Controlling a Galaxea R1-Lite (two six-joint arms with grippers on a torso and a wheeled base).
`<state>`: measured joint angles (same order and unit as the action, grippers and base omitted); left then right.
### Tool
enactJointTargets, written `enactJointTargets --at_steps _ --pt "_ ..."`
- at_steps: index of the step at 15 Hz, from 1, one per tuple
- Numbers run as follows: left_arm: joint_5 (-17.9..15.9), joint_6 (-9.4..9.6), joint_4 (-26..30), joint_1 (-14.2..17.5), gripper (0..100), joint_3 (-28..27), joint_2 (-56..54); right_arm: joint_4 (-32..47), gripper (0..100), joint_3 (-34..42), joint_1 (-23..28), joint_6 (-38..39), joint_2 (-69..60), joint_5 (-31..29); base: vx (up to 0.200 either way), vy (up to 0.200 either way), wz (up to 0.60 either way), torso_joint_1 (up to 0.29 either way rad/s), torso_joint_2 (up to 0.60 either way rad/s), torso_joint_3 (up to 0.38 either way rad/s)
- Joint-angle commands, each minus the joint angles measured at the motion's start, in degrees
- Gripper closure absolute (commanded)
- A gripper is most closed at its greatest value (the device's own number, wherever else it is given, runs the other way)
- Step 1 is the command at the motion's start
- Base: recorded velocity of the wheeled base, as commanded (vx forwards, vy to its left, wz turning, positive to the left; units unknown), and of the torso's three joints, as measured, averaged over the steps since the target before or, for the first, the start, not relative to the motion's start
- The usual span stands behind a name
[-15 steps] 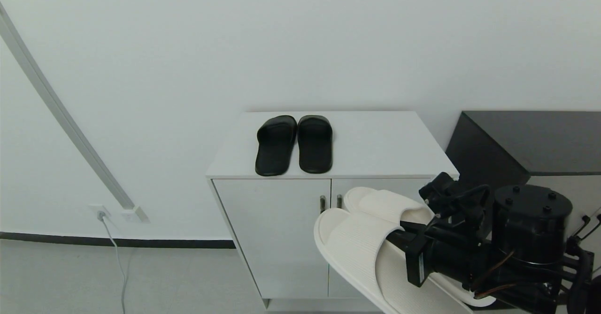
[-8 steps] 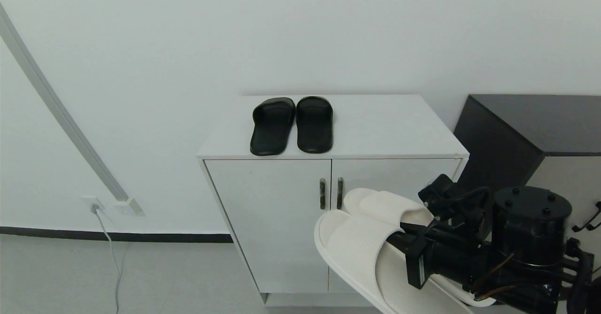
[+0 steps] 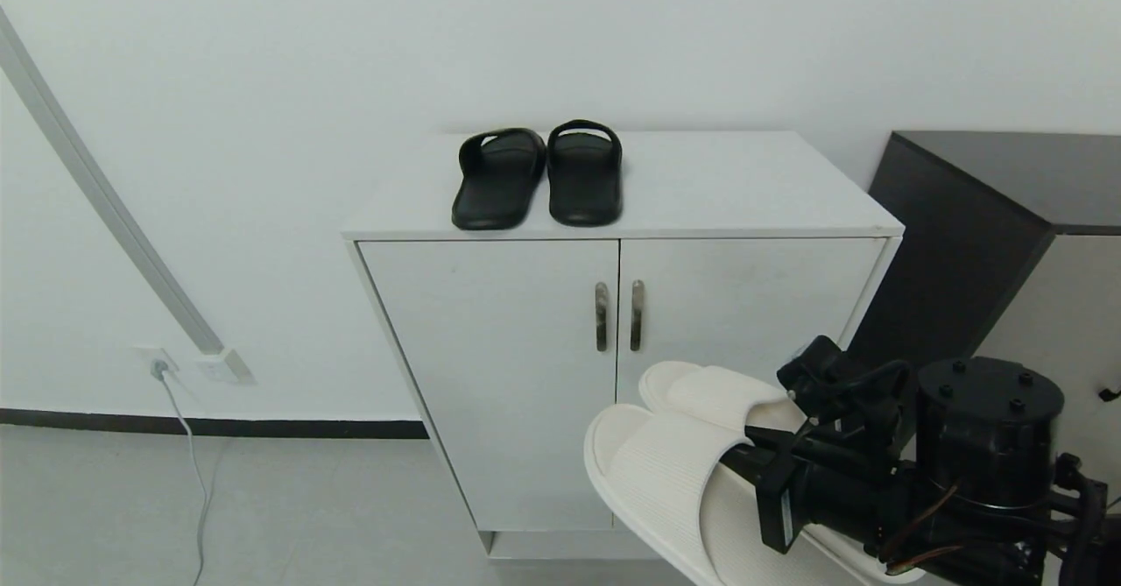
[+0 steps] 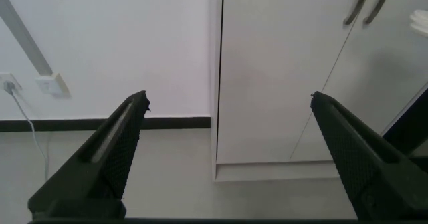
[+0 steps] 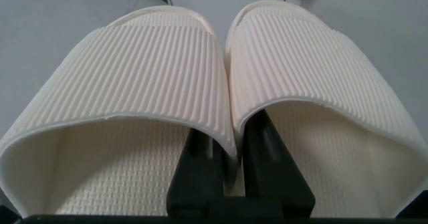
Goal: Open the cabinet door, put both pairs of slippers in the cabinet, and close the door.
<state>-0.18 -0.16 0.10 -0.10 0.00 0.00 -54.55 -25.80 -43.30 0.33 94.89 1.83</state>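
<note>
– White board, the cabinet stands against the wall, and its 2 doors are both closed. Where are the slippers?

– The white slippers hang low in front of the right door, held by the right gripper. It has 1 finger inside each slipper and the jaws press the 2 inner walls together, so it grips the pair as 1 piece. The black slippers lie side by side on the cabinet top, above the left door, with the heels at the front edge.

– And the left gripper?

– Its jaws stand wide apart and hold nothing. It is low, facing the left side of the cabinet, and the handles are up and away from it.

– So what is the step now?

– I think it is opening a door, and the left arm must do it, because the right one is busy. It should rise to the left door's handle, a thin vertical bar just beside the other handle. The jaws should close across this 1 bar and not catch both. Then it should pull along the curve of the hinge, not straight back. The white pair is near the middle, so the right arm should keep it out of the door's path.
</note>
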Motion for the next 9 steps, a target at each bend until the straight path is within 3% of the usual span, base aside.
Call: enactJointTargets --at_steps 1,9 --pt "0.0 -0.02 0.0 -0.1 0 0.0 0.0 -0.1 100 0.3 -0.1 0.0 0.1 -0.1 0.0 0.0 0.0 -0.178 0.5 0.315" --pt "-0.3 0.25 0.2 -0.1 0 -0.1 0.1 -0.5 100 1.8 -0.3 -1.5 -0.1 0.1 0.0 0.0 0.0 -0.147 0.48 0.328"
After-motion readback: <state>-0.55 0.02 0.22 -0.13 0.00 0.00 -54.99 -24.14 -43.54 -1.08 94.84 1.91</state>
